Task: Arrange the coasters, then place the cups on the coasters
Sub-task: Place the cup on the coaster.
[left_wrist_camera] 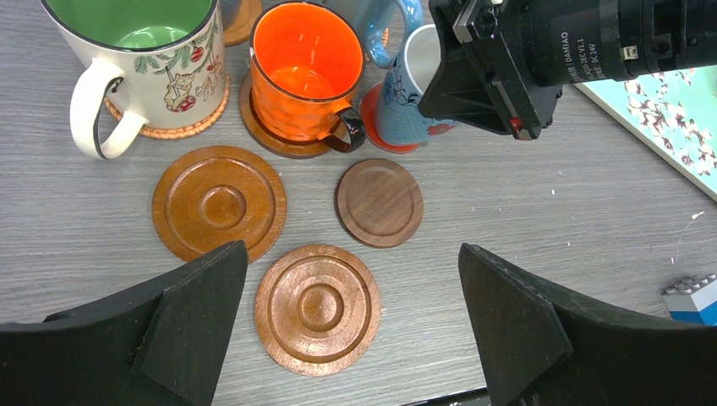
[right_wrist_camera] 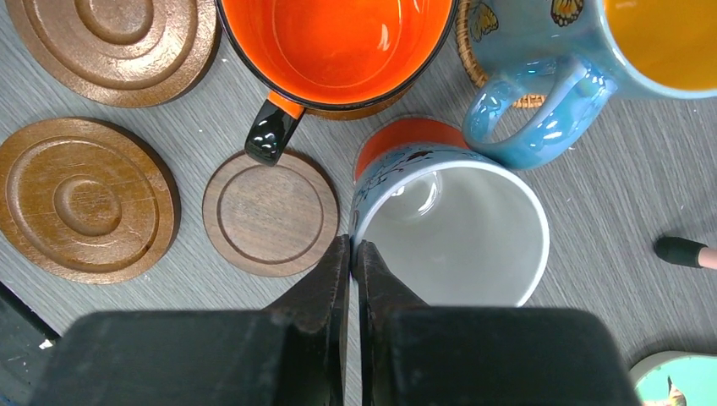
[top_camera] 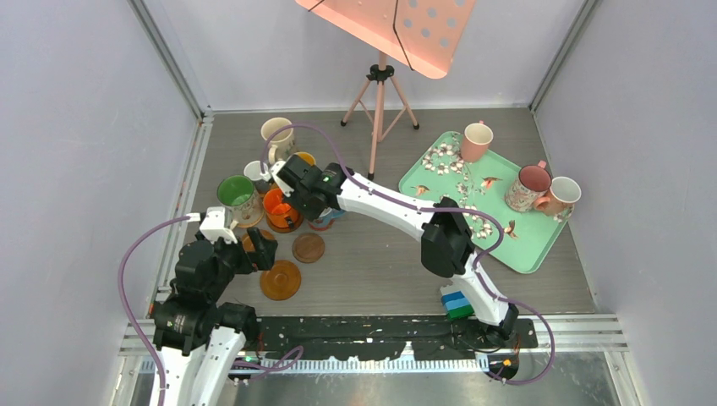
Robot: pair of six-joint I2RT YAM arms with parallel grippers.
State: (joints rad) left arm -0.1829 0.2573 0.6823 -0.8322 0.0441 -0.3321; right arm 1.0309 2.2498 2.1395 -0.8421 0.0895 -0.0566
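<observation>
The desk (left_wrist_camera: 550, 220) looked like grey wood with thin lines, dull and not shiny. The big brown coaster (left_wrist_camera: 219, 203) and the second brown coaster (left_wrist_camera: 318, 309) were wood with ring grooves and a soft shine. The small dark coaster (left_wrist_camera: 380, 202) was smoother wood and dull. The orange cup (left_wrist_camera: 306, 72) was shiny, with little dents outside and a glossy black handle. The green-lined cup (left_wrist_camera: 161, 76) was shiny too, and the woven coaster (left_wrist_camera: 182, 129) under it looked rough. The blue cup (right_wrist_camera: 541, 76) and the white-lined cup (right_wrist_camera: 448, 228) were smooth and gleaming. The left hand (left_wrist_camera: 352, 247) and the right hand (right_wrist_camera: 353, 249) had dull black fingers that looked like plastic.
</observation>
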